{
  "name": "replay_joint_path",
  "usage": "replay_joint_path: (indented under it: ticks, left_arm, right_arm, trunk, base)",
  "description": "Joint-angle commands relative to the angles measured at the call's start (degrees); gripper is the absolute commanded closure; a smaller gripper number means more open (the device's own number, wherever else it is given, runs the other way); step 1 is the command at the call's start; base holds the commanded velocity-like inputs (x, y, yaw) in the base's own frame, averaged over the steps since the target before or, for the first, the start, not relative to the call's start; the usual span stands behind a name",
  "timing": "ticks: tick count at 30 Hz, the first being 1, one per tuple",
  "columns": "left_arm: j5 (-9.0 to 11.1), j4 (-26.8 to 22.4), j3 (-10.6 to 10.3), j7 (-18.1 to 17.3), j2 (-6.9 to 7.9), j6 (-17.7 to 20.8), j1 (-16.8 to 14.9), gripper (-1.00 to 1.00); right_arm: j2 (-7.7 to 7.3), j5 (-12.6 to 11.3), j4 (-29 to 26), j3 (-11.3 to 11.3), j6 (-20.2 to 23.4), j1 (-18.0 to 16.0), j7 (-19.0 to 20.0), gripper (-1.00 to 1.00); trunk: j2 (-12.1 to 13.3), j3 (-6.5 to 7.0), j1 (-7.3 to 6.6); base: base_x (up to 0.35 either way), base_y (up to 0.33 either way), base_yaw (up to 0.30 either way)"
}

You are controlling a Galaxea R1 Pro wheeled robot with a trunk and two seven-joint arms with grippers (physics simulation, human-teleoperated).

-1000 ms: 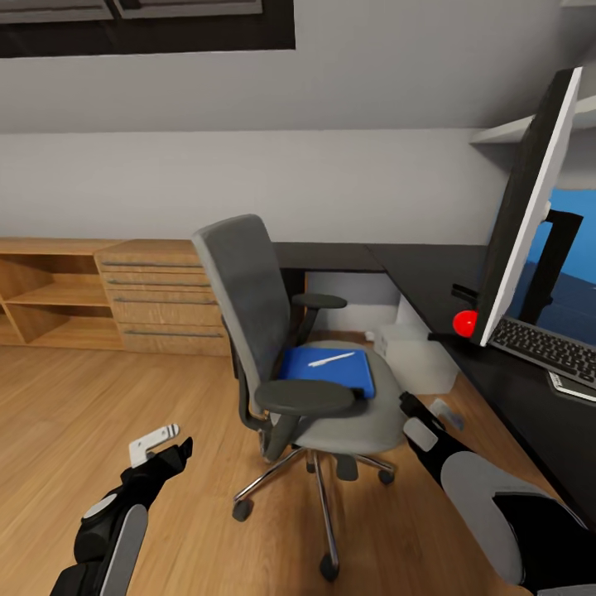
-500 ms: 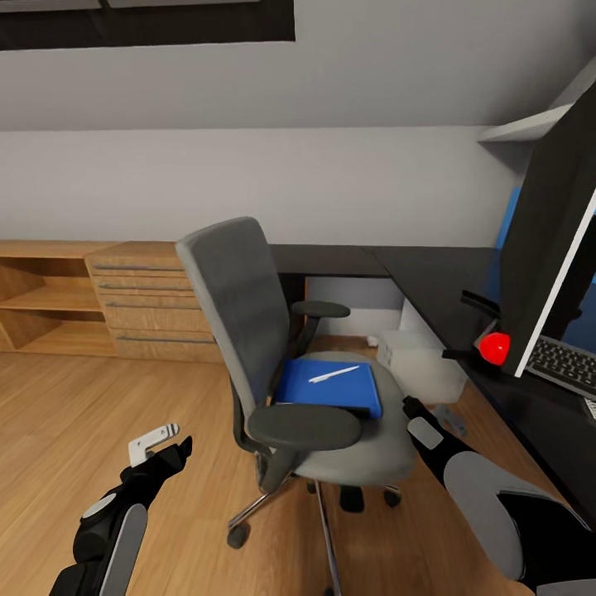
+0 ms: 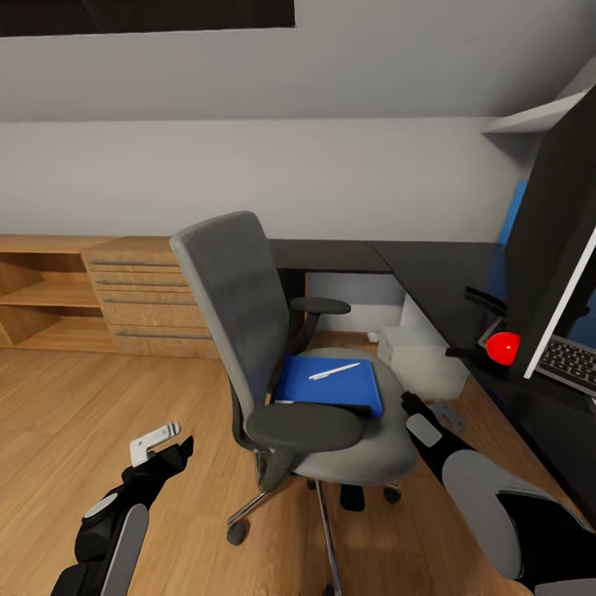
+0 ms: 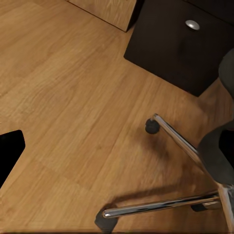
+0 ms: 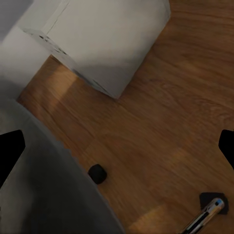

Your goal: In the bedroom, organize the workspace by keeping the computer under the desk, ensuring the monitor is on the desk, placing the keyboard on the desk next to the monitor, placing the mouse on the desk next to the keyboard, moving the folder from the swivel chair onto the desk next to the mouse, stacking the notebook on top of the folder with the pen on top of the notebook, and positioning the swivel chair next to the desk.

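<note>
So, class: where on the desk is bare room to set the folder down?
The desk is bare along its black top from the corner behind the swivel chair to the monitor. It is crowded by the monitor, where the keyboard lies. The folder sits on the chair seat.

No readable text, labels, brands or numbers on anything.

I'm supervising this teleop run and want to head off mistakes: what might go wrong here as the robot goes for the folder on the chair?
The pen lies loose on the folder; tilting the folder in a lift would likely roll it onto the floor.

The swivel chair stands on castors, so a push from the right gripper near the seat edge may roll it away.

The monitor looms close on the right; swinging the right arm up could strike it.
</note>
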Motion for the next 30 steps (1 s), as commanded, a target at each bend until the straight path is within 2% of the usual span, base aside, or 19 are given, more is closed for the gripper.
replay_joint_path:
  ticks: [1,4,13,30]
  left_arm:
    - [0.61,-0.08,0.03,0.41,-0.04,0.23,-0.04,-1.0]
    - [0.61,-0.09,0.02,0.43,-0.05,0.23,-0.04,-1.0]
    - [0.61,-0.09,-0.07,0.42,-0.07,0.23,-0.04,-1.0]
    - [0.61,0.1,-0.07,0.35,-0.07,0.31,-0.04,-1.0]
  right_arm:
    - [0.03,-0.99,1.59,-0.17,-0.24,0.01,0.0,-1.0]
    - [0.04,-0.99,1.6,-0.15,-0.24,0.01,0.02,-1.0]
    - [0.5,-0.99,1.52,-0.08,-0.32,0.01,0.0,-1.0]
    - [0.66,-0.99,1.37,-0.08,-0.32,0.01,-0.08,-1.0]
  trunk:
    - [-0.03,-0.3,0.02]
    - [-0.07,-0.96,0.1]
    - [-0.07,-0.94,0.1]
    - [-0.07,-0.11,0.1]
  base:
    - [0.0,0.0,0.0]
    - [0.0,0.0,0.0]
    - [0.0,0.0,0.012]
    - [0.0,0.0,0.207]
